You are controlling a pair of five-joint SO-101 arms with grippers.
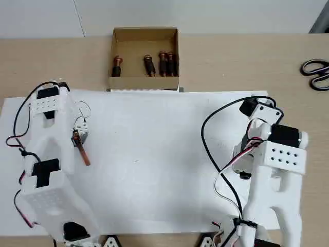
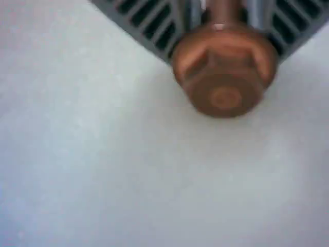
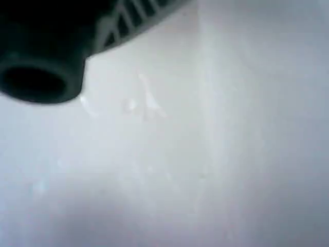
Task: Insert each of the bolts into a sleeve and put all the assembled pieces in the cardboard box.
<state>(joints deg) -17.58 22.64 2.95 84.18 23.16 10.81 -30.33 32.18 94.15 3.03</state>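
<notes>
At 12 o'clock on the wooden table (image 1: 51, 62), the open cardboard box (image 1: 144, 82) holds four coppery assembled pieces (image 1: 163, 64) lying lengthwise. At 9 o'clock over the white sheet (image 1: 154, 154), the left gripper (image 2: 222, 15) has its ribbed grey jaws clamped on a smooth copper hex-headed bolt (image 2: 223, 72). Toward 4 o'clock, the right gripper (image 3: 90, 31) pinches a matte black tubular sleeve (image 3: 38, 74), hollow end showing.
</notes>
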